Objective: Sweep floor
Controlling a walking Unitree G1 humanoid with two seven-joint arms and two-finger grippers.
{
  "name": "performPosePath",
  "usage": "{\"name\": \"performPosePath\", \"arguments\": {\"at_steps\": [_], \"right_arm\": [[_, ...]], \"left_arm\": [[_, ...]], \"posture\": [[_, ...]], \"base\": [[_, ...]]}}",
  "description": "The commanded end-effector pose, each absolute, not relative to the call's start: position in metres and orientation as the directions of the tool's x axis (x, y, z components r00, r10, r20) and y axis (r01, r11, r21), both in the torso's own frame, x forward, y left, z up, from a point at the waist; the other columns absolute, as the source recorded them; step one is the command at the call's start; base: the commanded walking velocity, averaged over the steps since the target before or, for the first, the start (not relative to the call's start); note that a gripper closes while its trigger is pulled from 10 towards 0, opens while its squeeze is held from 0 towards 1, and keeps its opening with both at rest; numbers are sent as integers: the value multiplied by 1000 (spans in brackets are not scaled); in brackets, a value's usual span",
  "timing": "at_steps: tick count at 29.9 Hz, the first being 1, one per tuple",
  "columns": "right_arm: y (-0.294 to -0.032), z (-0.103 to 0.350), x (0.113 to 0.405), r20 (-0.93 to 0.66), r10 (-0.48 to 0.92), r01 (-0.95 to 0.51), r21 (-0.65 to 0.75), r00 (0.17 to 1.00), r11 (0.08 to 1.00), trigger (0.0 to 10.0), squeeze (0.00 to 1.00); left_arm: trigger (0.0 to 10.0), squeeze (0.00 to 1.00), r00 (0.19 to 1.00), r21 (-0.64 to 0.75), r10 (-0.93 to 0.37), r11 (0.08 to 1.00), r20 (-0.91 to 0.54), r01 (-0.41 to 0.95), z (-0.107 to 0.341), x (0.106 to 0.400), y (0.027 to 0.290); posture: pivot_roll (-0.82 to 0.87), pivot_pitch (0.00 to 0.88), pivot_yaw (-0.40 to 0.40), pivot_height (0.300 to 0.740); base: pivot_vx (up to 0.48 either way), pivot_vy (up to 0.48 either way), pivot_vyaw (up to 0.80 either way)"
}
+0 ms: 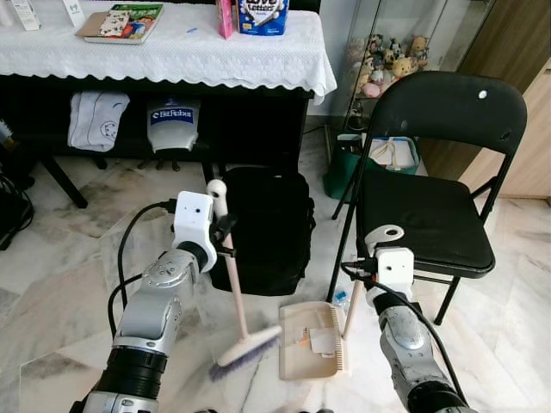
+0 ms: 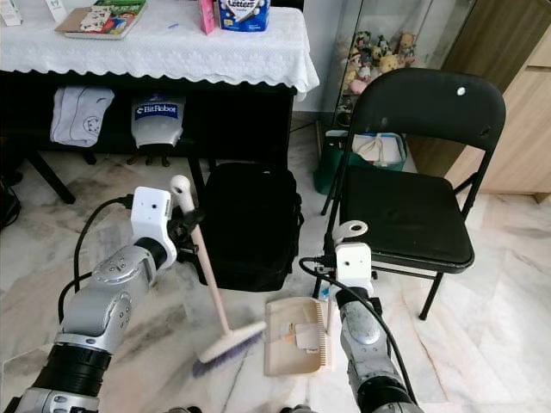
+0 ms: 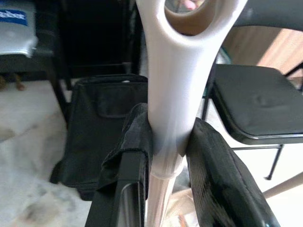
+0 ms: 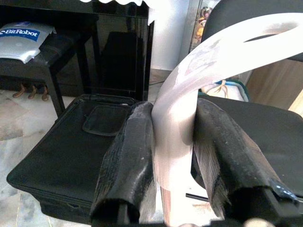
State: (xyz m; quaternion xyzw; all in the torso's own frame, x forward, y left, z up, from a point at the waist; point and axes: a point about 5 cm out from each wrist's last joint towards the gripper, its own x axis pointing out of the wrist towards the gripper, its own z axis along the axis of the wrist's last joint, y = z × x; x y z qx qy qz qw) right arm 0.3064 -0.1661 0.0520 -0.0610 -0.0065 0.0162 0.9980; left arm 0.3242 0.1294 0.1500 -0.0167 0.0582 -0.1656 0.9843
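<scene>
- The broom stands tilted on the marble floor just ahead of me, its pale handle leaning from the rounded top end near my left wrist down between five and six o'clock, where the cream head with purple bristles meets the floor.
- My left gripper is clamped on the broom's upper handle; in my left wrist view both black fingers press against the white grip just below its hanging loop.
- The dustpan lies flat on the floor just beside the broom head, at its three o'clock, with a comb edge along its right side and bits of paper litter inside it.
- The dustpan's handle rises up to my right gripper, which is closed around it; in my right wrist view the fingers squeeze the pale handle under its looped end.
- At twelve o'clock from the broom, a black bag lies on the floor, close behind the handle.
- At two o'clock stands a black folding chair, its front leg near the dustpan.
- Farther off at twelve o'clock is a table with a white lace cloth, holding a book and a box.
- On a black bench in front of the table lies a grey BitRobot-labelled pack.
- Behind the chair a green bin stands by a glass cabinet.
</scene>
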Motion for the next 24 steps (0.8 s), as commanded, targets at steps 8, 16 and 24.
{"name": "performPosePath", "arguments": {"at_steps": [8, 16, 24], "right_arm": [[-163, 58, 311, 30, 39, -35, -113, 999, 993, 10000, 0], [-158, 68, 321, 57, 38, -32, -96, 998, 995, 10000, 0], [-156, 76, 329, 75, 23, -17, -75, 997, 997, 10000, 0]], "left_arm": [[10000, 0, 926, -146, -377, 917, -15, 371, 176, 325, 126], [10000, 0, 933, -63, -361, 931, -2, 360, 184, 332, 132], [10000, 0, 951, 79, -306, 950, 46, 302, 201, 340, 154]], "posture": [[52, 119, -22, 740], [58, 67, -14, 740], [68, 4, -11, 740]], "base": [[0, 0, 0], [0, 0, 0], [0, 0, 0]]}}
